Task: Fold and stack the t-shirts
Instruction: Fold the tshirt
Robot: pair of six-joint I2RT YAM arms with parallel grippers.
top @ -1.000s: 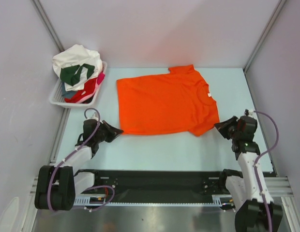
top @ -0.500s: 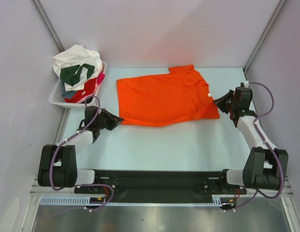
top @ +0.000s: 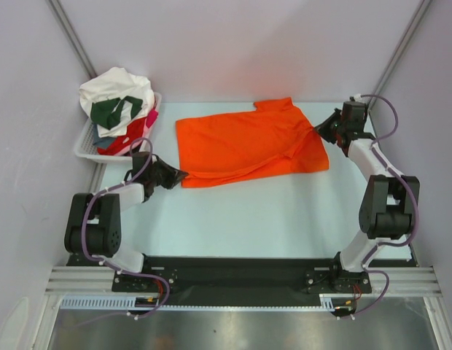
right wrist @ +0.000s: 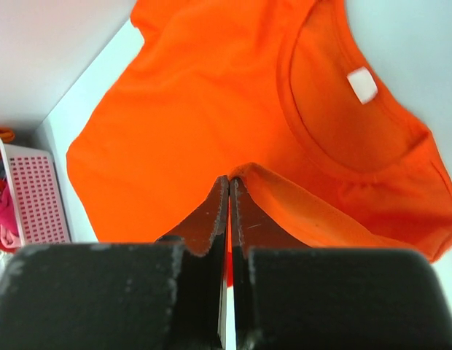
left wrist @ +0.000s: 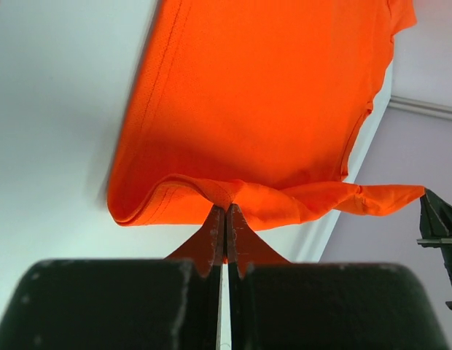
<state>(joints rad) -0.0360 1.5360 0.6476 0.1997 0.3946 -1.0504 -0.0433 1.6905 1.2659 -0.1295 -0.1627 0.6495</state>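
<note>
Table (top: 248, 219): the near part in front of the arms' bases is bare; no folded shirt lies there.
Left gripper (left wrist: 225, 211): the jaws are pressed together on the near left hem corner of the orange t-shirt (top: 248, 146), and a small fold of cloth is pinched between them and lifted a little.
Orange t-shirt: it lies in the middle of the table, neck to the right; its near edge is raised and partly turned over toward the far side.
Right gripper (right wrist: 230, 182): the jaws are closed with no gap on a doubled edge of cloth just beside the collar.
Basket (top: 86, 152): it stands at the far left corner, and the other t-shirts (top: 113, 87) (white, dark green, red, pink) are heaped in it, unfolded.
Progress: the task seems early. The first fold of the first shirt is only begun, nothing is stacked, and the heap waits.
</note>
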